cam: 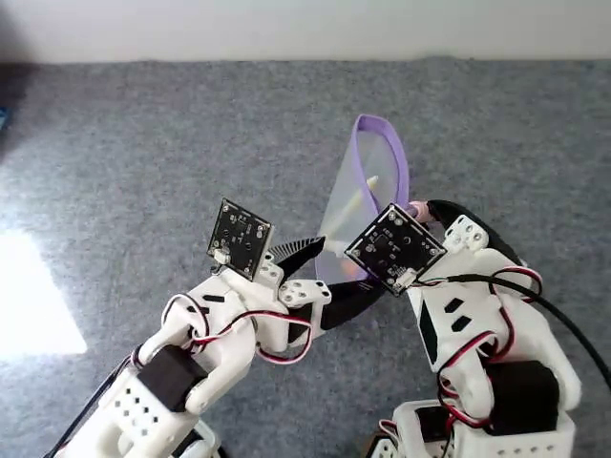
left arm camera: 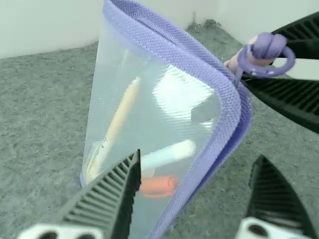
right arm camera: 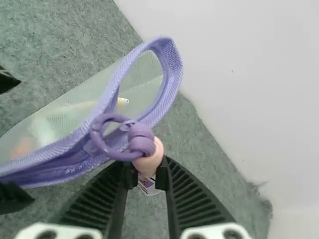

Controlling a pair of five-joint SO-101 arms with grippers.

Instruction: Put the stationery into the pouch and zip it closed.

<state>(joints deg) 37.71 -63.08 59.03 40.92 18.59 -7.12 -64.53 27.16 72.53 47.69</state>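
A clear pouch (cam: 348, 205) with purple zip trim stands on edge on the grey mat between the two arms. Inside the pouch (left arm camera: 164, 94) lie a cream pencil (left arm camera: 117, 122), a white stick (left arm camera: 167, 153) and an orange piece (left arm camera: 159, 185). My left gripper (left arm camera: 197, 159) is open and straddles the pouch's lower end, one finger against the clear wall, the other apart from the purple edge. My right gripper (right arm camera: 147, 167) is shut on the pink zipper pull (right arm camera: 149, 157) with its purple cord loop, at the pouch's (right arm camera: 99, 99) near top corner. From above, the right gripper (cam: 420, 210) sits beside the purple rim.
Grey felt-like mat (cam: 143, 143) covers the table, with free room to the left and behind the pouch. A white wall (cam: 305, 29) borders the far edge. A bright light patch (cam: 29, 296) lies at the left.
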